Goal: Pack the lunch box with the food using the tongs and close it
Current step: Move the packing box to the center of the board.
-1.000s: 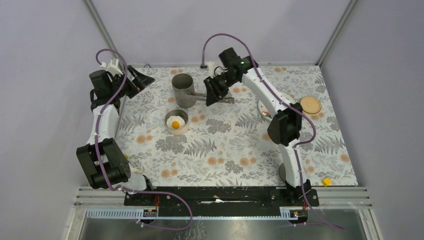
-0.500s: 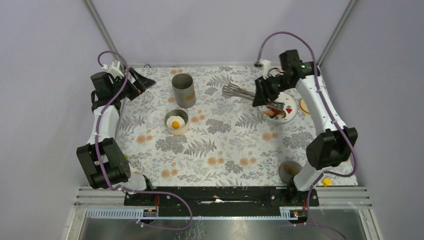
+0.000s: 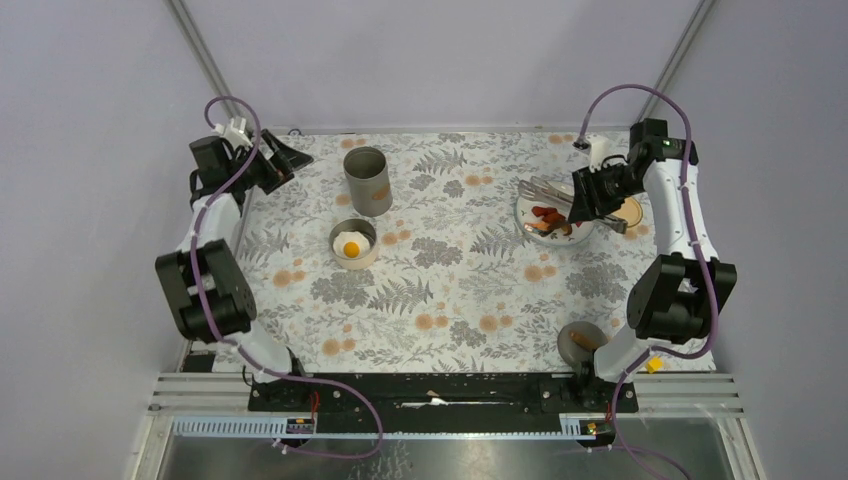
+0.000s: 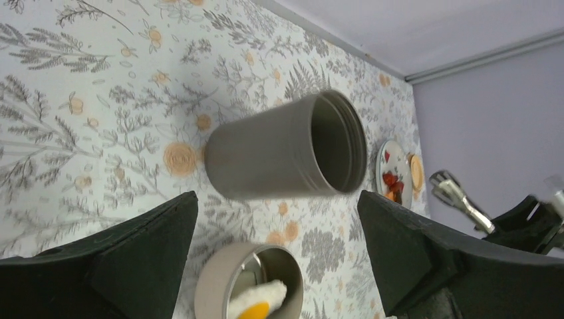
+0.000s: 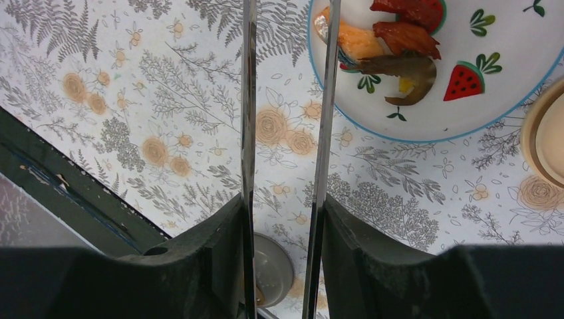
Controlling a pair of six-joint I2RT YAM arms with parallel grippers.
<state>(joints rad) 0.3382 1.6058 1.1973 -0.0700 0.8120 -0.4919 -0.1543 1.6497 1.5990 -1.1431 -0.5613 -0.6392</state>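
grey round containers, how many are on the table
3. A tall one at the far side; a low one just nearer than it, holding the fried egg; a small one at the near right, its contents unclear. None seems hidden.

Those tongs [image 5: 248, 133] are polished metal, mirror-shiny. The plate [image 5: 519, 46] at 2 o'clock looks glossy white with printed fruit. The tablecloth [image 5: 166, 100] is matt, floral print. The cup [image 4: 266, 159] at 11 is smooth matt grey. The egg [image 4: 259, 296] looks soft, kinda fuzzy.
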